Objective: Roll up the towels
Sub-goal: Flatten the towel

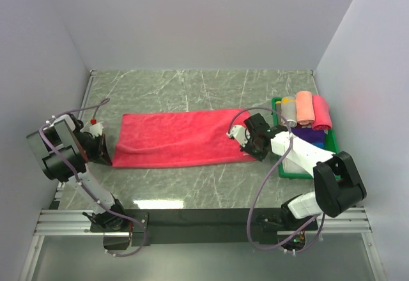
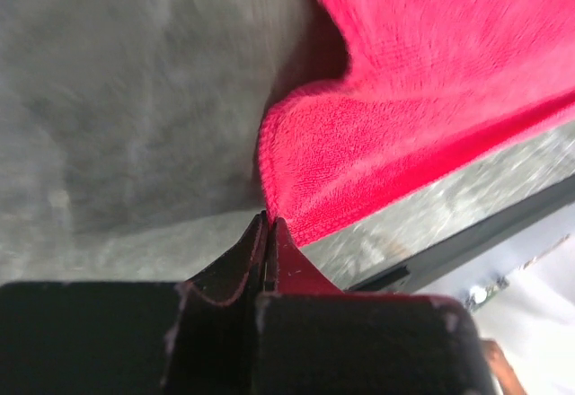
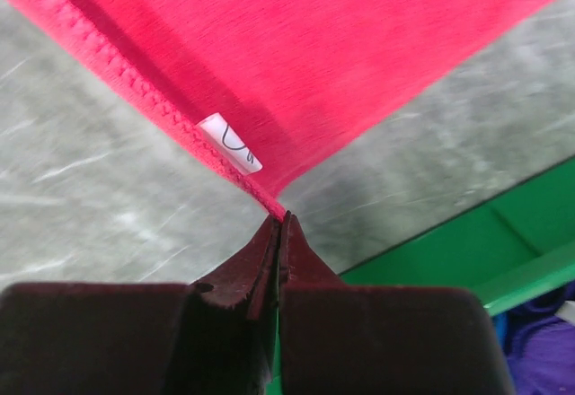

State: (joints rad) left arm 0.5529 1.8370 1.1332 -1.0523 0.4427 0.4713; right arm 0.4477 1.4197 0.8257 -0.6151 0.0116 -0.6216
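Observation:
A crimson-red towel [image 1: 182,137] lies spread lengthwise across the marble table. My left gripper [image 1: 104,158] is shut on the towel's near left corner [image 2: 296,171]; the cloth runs straight into the closed fingertips. My right gripper [image 1: 255,150] is shut on the towel's near right corner [image 3: 269,63], next to a small white label [image 3: 229,144]. Rolled towels, salmon [image 1: 304,108] and pink [image 1: 321,112], lie in the green bin; a blue-purple one [image 1: 309,137] lies nearer.
The green bin [image 1: 276,105] stands at the table's right side, close behind my right arm; its wall shows in the right wrist view [image 3: 467,251]. A pale rolled item [image 1: 289,110] lies in it too. The table's black front rail [image 2: 467,242] is near the left gripper.

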